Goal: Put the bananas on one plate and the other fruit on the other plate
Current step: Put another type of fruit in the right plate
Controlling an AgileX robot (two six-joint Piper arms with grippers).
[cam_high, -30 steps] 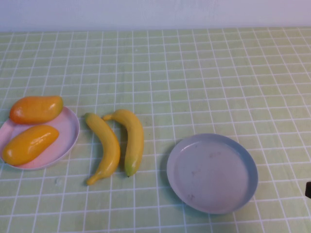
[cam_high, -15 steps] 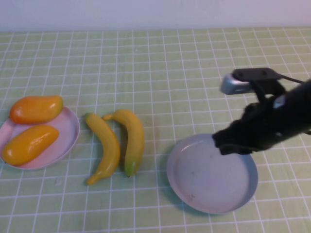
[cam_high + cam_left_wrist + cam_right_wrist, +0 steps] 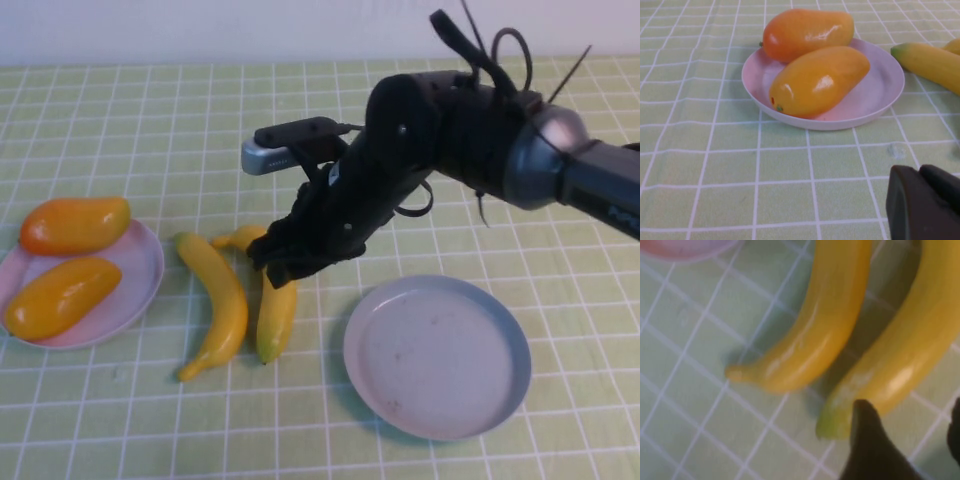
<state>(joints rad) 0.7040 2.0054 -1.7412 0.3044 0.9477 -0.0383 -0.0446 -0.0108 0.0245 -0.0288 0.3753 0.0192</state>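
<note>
the green checked bench (image 3: 150, 110) is seen bare across the upper left of the high frame and along the bottom edge. the pink plate (image 3: 140, 275) is cut by the left edge, with the deep orange fruit (image 3: 75, 224) overhanging its upper rim and the yellow-orange fruit (image 3: 60, 297) lying inside it. the grey-blue plate (image 3: 436, 356) sits at lower right, holding nothing, well apart from the pink one. between the 2 plates the 2 bananas lie side by side: the left banana (image 3: 215, 300) fully shown, the right banana (image 3: 275, 315) partly covered by the right claw (image 3: 285, 265), which is placed directly over its upper half at frame centre. in the right wrist view its fingers are seen apart, with the banana's greenish tip (image 3: 832, 422) beside 1 finger (image 3: 870, 445); nothing is held. the left claw (image 3: 925, 202) is found only in the left wrist frame's lower right corner, near the pink plate; it is shut, holding nothing.
</note>
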